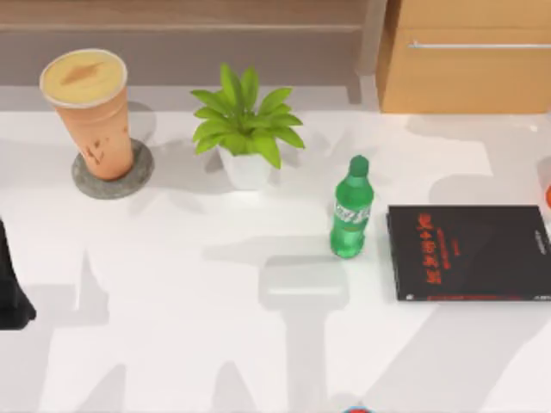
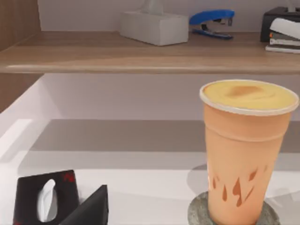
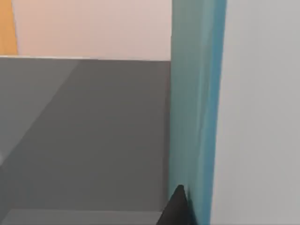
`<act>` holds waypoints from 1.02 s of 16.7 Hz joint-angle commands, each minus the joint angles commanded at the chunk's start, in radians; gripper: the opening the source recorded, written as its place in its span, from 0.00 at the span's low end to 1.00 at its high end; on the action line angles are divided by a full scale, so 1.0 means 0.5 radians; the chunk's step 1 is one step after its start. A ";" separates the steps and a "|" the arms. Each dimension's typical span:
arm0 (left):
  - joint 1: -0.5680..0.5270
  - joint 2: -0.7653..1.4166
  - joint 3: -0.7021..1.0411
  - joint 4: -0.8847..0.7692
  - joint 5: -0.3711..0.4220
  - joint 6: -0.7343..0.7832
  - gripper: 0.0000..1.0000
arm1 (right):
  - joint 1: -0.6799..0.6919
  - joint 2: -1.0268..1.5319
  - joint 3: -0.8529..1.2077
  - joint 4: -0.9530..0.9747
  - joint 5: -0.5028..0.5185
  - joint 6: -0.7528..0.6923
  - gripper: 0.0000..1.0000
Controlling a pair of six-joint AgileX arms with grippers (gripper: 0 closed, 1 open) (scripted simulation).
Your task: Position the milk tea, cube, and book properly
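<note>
The milk tea [image 1: 89, 112], a tall orange-brown cup with a creamy top, stands upright on a round grey coaster [image 1: 138, 176] at the back left. It also rises close ahead in the left wrist view [image 2: 243, 154]. My left gripper [image 2: 70, 197] is open and empty, drawn back from the cup toward the table's left edge, where its dark body [image 1: 10, 288] shows. In the right wrist view the light-blue book [image 3: 194, 103] stands on end, very close. My right gripper [image 3: 187, 213] is shut on it, one dark fingertip [image 3: 177, 208] lying against the cover. The cube is out of view.
A potted plant [image 1: 245, 129] stands at the back centre. A green bottle [image 1: 350, 211] stands beside a flat black book with red lettering [image 1: 469, 251] on the right. A wooden cabinet [image 1: 465, 56] sits at the back right. A shelf [image 2: 140, 54] carries a tissue box and a stapler.
</note>
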 joint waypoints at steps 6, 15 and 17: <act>0.000 0.000 0.000 0.000 0.000 0.000 1.00 | 0.006 -0.027 -0.013 -0.003 0.007 0.016 0.00; 0.000 0.000 0.000 0.000 0.000 0.000 1.00 | 0.235 -0.736 -0.268 0.150 0.498 0.726 0.00; 0.000 0.000 0.000 0.000 0.000 0.000 1.00 | 0.372 -0.940 -0.375 0.205 0.651 0.996 0.00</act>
